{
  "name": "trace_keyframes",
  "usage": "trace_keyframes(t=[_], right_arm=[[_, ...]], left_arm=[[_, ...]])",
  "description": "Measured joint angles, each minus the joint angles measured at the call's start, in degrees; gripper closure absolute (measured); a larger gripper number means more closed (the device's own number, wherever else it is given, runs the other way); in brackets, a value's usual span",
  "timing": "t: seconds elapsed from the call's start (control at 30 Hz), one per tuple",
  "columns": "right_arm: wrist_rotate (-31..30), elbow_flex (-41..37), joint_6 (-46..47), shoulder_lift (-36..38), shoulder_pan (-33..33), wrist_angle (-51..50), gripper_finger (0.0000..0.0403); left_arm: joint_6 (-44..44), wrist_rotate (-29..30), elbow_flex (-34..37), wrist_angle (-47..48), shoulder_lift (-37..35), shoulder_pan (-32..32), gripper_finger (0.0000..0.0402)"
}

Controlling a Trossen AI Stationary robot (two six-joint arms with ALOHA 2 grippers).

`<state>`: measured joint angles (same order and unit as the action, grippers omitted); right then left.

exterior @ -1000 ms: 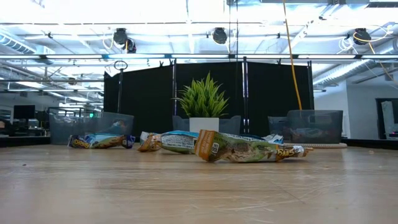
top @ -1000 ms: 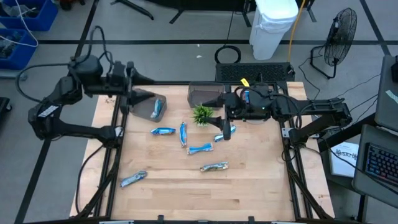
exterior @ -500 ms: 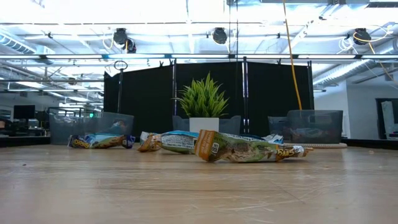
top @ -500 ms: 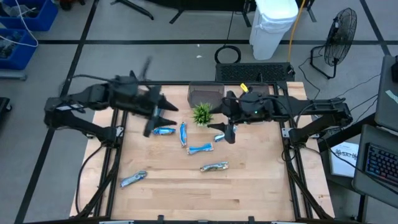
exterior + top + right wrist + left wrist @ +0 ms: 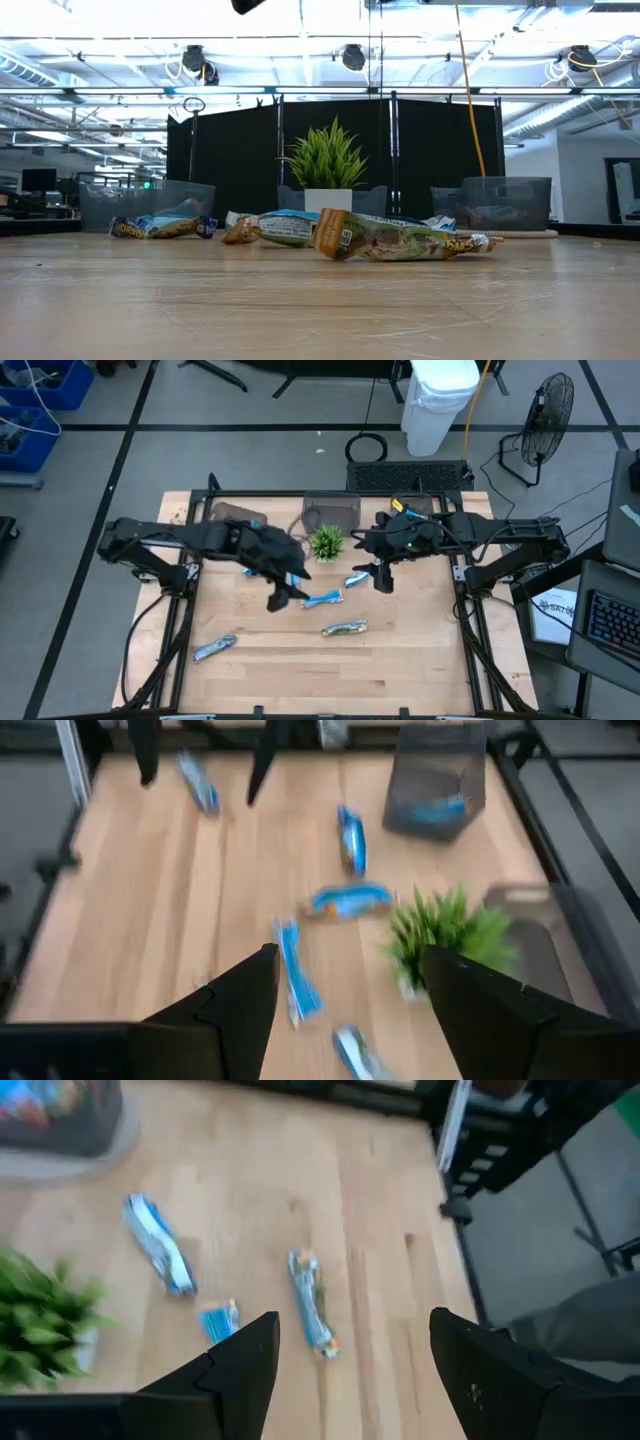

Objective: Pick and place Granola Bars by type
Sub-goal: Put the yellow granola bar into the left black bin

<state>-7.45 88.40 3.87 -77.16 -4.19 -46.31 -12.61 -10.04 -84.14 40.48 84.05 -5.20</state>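
Several wrapped granola bars lie flat on the wooden table (image 5: 400, 670). A blue one (image 5: 322, 599) and another blue one (image 5: 355, 577) lie at mid-table. A tan-green one (image 5: 345, 627) lies nearer, and a silvery one (image 5: 215, 648) lies at the near left. My left gripper (image 5: 287, 597) is open and empty above mid-table, beside the blue bar. In the left wrist view (image 5: 355, 1365) it looks over the tan-green bar (image 5: 313, 1302). My right gripper (image 5: 381, 578) is open and empty, right of the second blue bar. The right wrist view (image 5: 340, 1005) shows several blue bars (image 5: 350, 900).
A small green plant (image 5: 325, 542) in a white pot stands at the far middle. A dark bin (image 5: 235, 515) at the far left holds a blue bar (image 5: 440, 808). A second dark bin (image 5: 332, 512) stands behind the plant. The table's near half has free room.
My left gripper has swung from the far-left bin toward the table's right and near edges, and now stands over mid-table. My right gripper has shifted a little toward the right edge. The bars have stayed where they were.
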Motion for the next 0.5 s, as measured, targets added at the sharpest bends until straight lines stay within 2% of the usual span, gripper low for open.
trace_keyframes(t=[0.27, 0.5], right_arm=[[0.0, 0.0, -3.9, 0.1, 0.9, -5.9, 0.0165], [0.0, 0.0, -4.6, 0.1, 1.0, -6.3, 0.0165]], left_arm=[[-2.0, 5.9, 0.0, -0.2, 7.8, -3.8, 0.0144], [-4.0, 8.6, 0.0, -0.5, 13.6, -5.6, 0.0144]])
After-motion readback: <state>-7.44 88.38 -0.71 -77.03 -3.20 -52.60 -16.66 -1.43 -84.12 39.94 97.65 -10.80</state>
